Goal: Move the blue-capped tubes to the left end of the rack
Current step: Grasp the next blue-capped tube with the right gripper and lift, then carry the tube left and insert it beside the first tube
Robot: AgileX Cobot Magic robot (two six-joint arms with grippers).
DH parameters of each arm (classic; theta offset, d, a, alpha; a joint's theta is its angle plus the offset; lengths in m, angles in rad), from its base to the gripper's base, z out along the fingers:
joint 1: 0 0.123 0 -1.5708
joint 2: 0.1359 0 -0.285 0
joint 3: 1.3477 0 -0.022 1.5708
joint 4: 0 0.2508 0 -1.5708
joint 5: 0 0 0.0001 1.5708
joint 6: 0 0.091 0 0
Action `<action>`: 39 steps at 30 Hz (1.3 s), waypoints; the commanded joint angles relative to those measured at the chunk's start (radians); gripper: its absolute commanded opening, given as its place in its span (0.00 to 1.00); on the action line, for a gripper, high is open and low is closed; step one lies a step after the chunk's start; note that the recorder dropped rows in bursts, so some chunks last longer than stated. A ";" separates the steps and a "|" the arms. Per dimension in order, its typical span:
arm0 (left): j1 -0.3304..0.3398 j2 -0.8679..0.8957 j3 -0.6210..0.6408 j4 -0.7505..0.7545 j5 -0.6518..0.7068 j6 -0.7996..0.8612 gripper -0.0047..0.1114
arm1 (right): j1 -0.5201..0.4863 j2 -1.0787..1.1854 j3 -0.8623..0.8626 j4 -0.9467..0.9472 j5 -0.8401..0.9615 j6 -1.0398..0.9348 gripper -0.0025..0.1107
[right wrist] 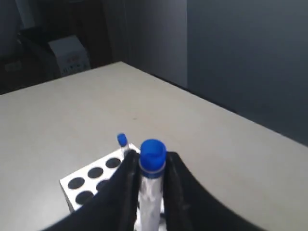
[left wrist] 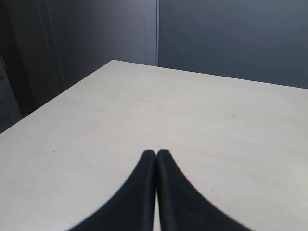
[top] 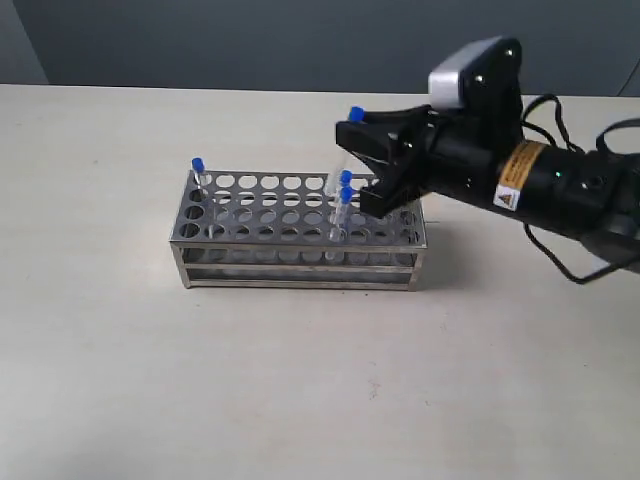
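Note:
The silvery rack (top: 260, 215) stands mid-table. One blue-capped tube (top: 198, 166) sits in its left end. Two more blue-capped tubes (top: 346, 178) (top: 346, 196) stand close together toward the right end. My right gripper (top: 347, 136) is above the rack's right part, shut on a fourth blue-capped tube (top: 356, 114) that is lifted above the top plate. In the right wrist view that held tube (right wrist: 153, 159) stands upright in my right gripper (right wrist: 151, 161), with the rack (right wrist: 89, 177) and another blue cap (right wrist: 121, 139) beyond. My left gripper (left wrist: 156, 153) is shut and empty, over bare table.
The pale table (top: 120, 380) spreads around the rack, with its back edge against a dark wall (top: 250, 40). The right arm's black body and cables (top: 560, 200) hang over the table's right side. The left arm is out of the exterior view.

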 commanded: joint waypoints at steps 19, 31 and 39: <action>0.001 -0.004 -0.001 0.000 0.002 -0.002 0.05 | 0.233 0.418 -0.537 -0.019 0.177 0.015 0.01; 0.001 -0.004 -0.001 0.000 0.002 -0.002 0.05 | 0.233 0.509 -0.565 -0.019 0.129 0.036 0.01; 0.001 -0.004 -0.001 0.000 0.002 -0.002 0.05 | 0.233 0.560 -0.618 -0.132 0.138 0.114 0.02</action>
